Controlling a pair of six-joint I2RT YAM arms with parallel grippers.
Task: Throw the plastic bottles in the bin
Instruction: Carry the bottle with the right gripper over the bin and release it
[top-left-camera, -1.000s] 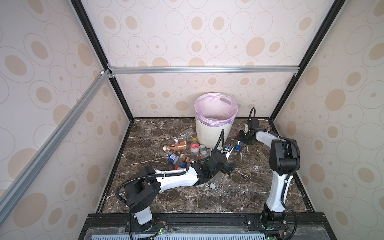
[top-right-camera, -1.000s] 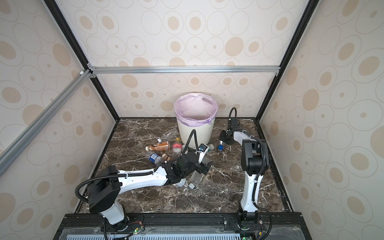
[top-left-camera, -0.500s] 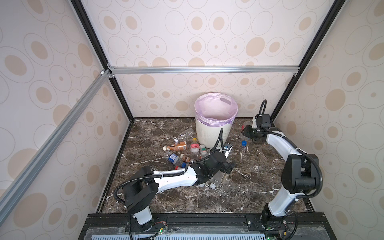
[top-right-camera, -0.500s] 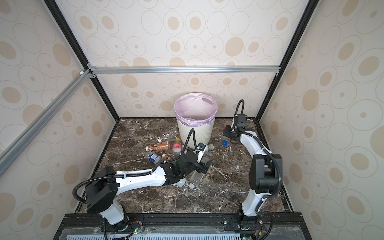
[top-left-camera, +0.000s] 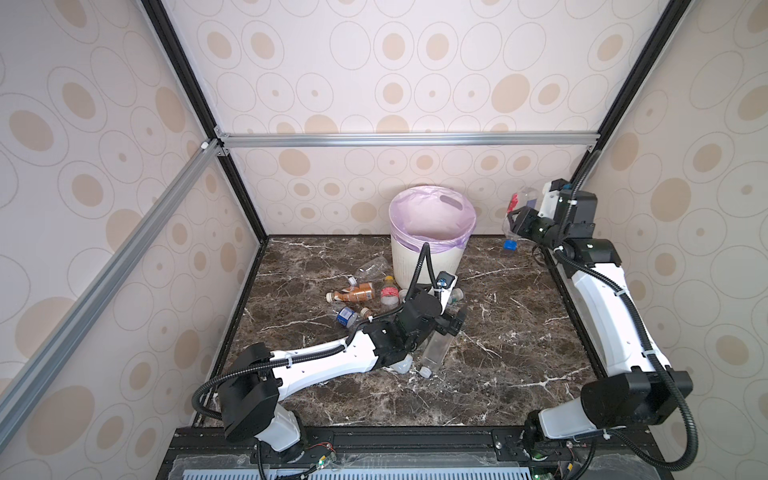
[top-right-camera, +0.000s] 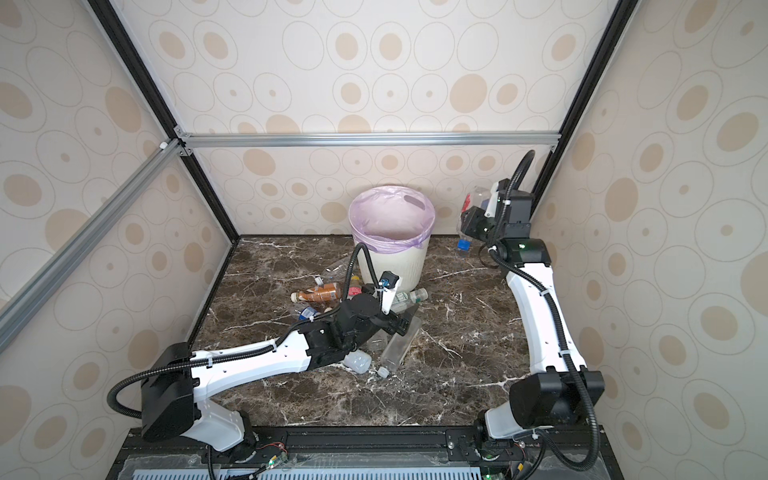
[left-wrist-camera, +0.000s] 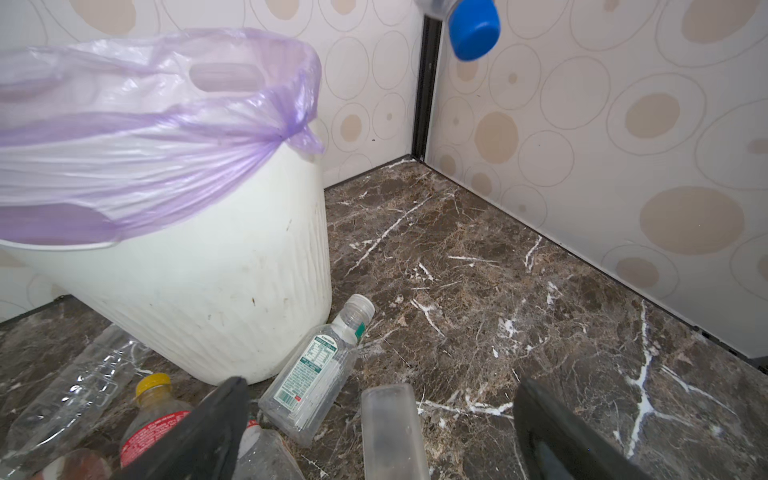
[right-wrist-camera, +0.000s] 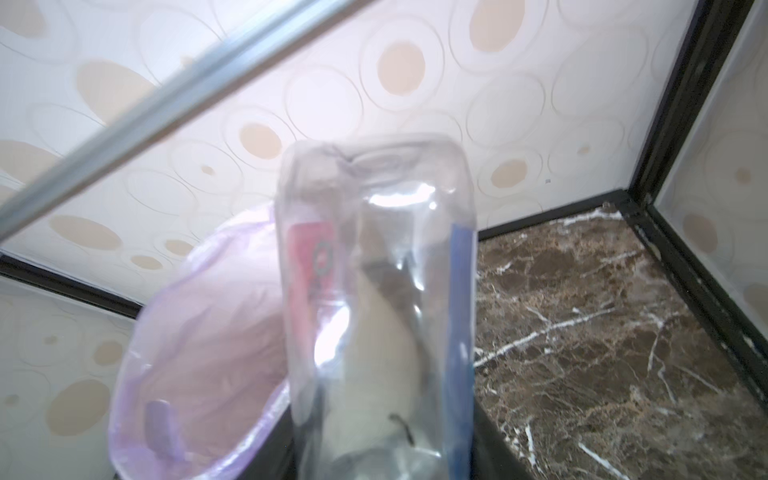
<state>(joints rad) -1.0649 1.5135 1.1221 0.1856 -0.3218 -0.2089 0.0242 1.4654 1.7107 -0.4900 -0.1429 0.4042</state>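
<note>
Dark marble surface (top-left-camera: 519, 332), the bin (top-left-camera: 451, 262) at its back edge. My right gripper (top-left-camera: 516, 219) clamps a blue-capped bottle (top-left-camera: 524, 195) aloft near the back right corner; my left gripper (top-left-camera: 449, 325) gapes over a square bottle (top-left-camera: 436, 351) mid-surface.

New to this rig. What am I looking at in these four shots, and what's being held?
Two white robot arms with two-finger grippers work on a marble table. Two pictures come from one overhead stereo camera; the other two from a camera on each wrist. At the back stands a bin with lilac liner; before it lie loose plastic bottles, among them a brown-orange bottle. The left gripper is open over a clear square bottle, holding nothing. The right gripper is shut on a blue-capped bottle, raised cap-down right of the bin in both top views.
</note>
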